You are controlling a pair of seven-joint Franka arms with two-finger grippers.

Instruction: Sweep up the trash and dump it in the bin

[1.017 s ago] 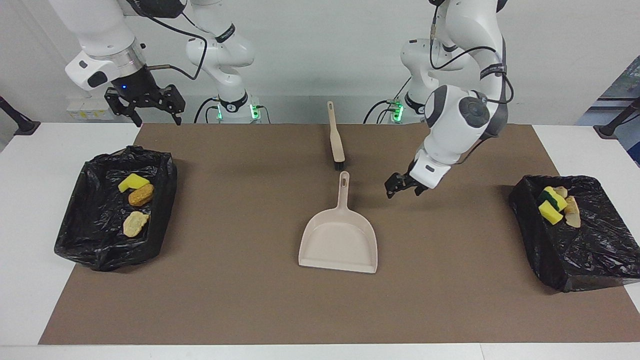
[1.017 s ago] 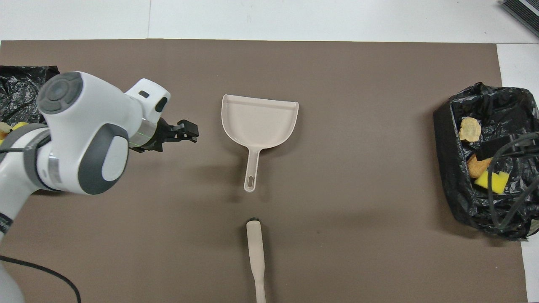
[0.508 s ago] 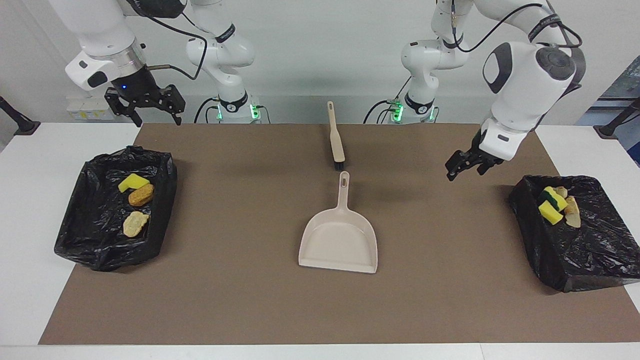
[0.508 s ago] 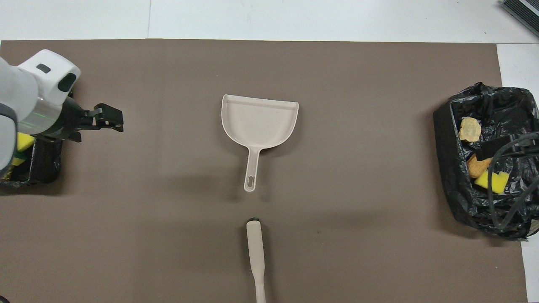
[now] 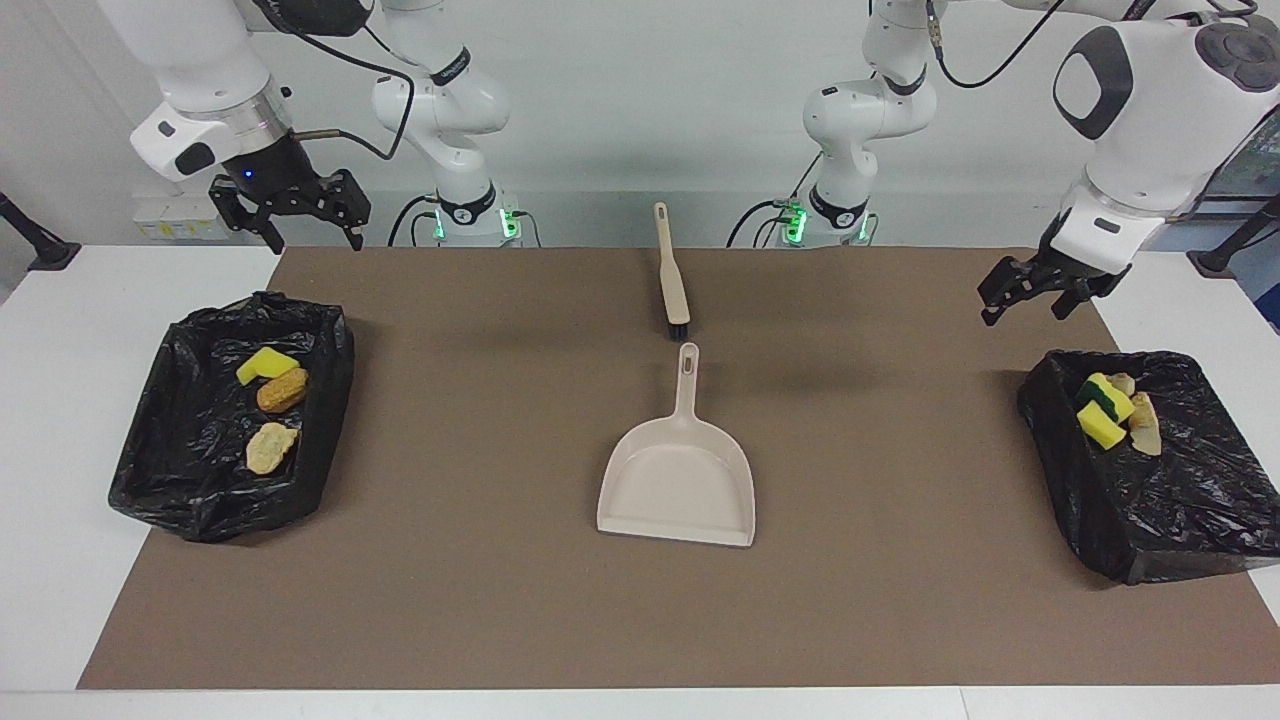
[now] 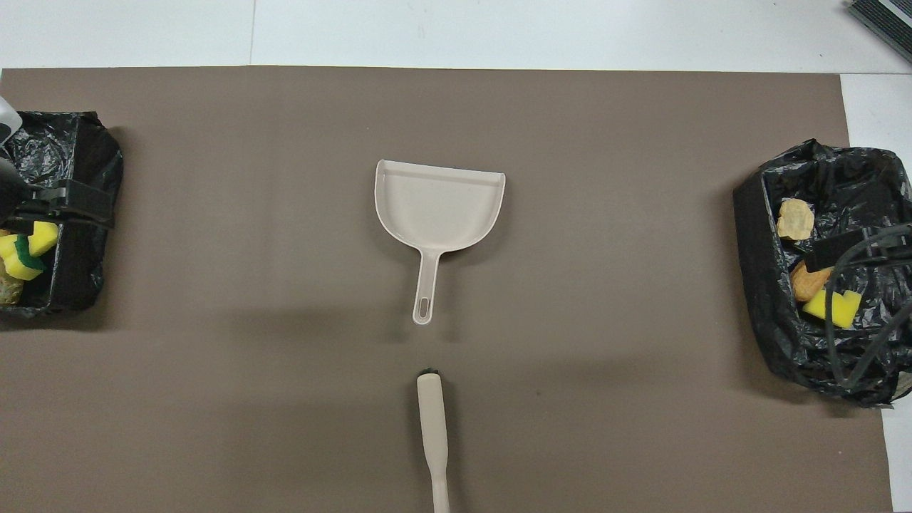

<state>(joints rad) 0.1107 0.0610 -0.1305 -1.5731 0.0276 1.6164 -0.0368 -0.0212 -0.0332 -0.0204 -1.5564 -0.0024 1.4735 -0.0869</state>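
The trash lies in two black-bag-lined bins. In the bin at the right arm's end are a yellow sponge chunk and two tan-brown pieces. The bin at the left arm's end holds a green-topped yellow sponge and tan pieces. My left gripper hangs open and empty in the air by that bin's rim. Raised above the mat's corner by the other bin, my right gripper waits open and empty.
A beige dustpan lies mid-mat with its handle pointing toward the robots. A beige brush lies in line with it, nearer to the robots. A brown mat covers the white table.
The left arm swung up and away from beside the dustpan's handle toward the bin at its own end of the table, gripper open throughout. The right arm has not moved.
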